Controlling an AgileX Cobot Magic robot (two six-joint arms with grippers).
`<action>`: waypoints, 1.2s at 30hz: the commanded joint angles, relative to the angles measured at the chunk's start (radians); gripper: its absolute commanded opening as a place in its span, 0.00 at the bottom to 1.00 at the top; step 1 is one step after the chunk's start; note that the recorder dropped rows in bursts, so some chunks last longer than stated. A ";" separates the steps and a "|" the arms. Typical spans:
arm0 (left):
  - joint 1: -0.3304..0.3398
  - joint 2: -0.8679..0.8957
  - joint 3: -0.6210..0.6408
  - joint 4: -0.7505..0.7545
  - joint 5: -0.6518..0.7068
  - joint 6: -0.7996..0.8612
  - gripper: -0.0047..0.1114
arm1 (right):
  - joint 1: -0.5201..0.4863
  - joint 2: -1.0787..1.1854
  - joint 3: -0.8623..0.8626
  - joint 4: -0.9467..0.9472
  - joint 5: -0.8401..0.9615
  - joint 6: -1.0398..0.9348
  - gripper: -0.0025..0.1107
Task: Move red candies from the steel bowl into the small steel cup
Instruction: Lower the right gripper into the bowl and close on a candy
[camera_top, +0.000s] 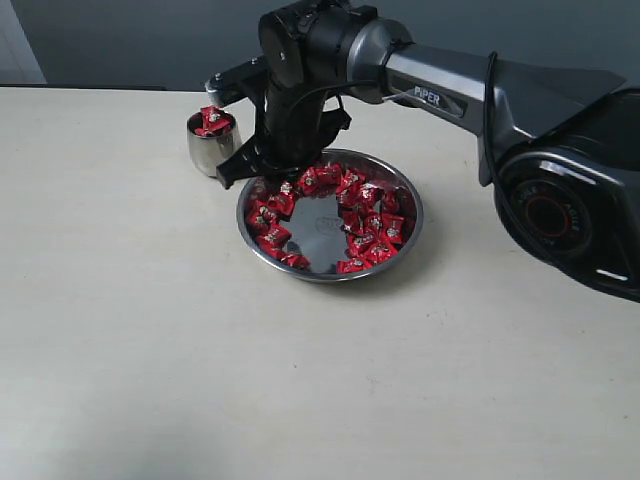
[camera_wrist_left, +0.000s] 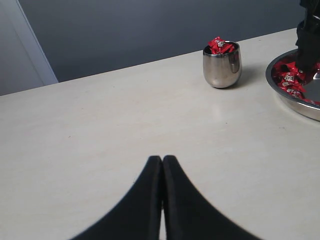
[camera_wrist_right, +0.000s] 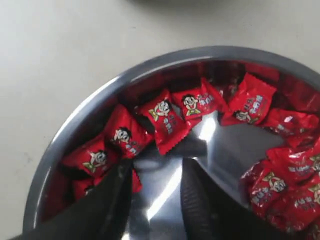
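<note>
The steel bowl (camera_top: 331, 277) sits mid-table with many red candies (camera_top: 365, 225) ringed round its bare centre. My right gripper (camera_top: 262, 172) reaches across and hangs low over the bowl's left part. In the right wrist view the right gripper (camera_wrist_right: 157, 165) is open over bare steel, with nothing between its fingers, and red candies (camera_wrist_right: 165, 120) lie just beyond the tips inside the bowl's rim (camera_wrist_right: 85, 117). The small steel cup (camera_top: 212, 150) stands just left of the bowl, holding red candies (camera_top: 213, 121). My left gripper (camera_wrist_left: 162, 160) is shut and empty over bare table, well short of the cup (camera_wrist_left: 222, 67).
The right arm's dark body (camera_top: 470, 95) spans from the right edge over the bowl's back. The pale tabletop (camera_top: 150, 330) stretches to the left and front. A grey wall (camera_top: 120, 40) runs behind the table's far edge.
</note>
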 joint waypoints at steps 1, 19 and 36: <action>0.000 -0.004 -0.001 0.003 -0.007 -0.005 0.04 | -0.001 0.017 -0.004 -0.011 0.036 -0.009 0.42; 0.000 -0.004 -0.001 0.003 -0.007 -0.005 0.04 | -0.001 0.047 -0.004 -0.226 0.161 0.135 0.42; 0.000 -0.004 -0.001 0.003 -0.007 -0.005 0.04 | -0.006 0.092 -0.004 -0.344 0.161 0.186 0.42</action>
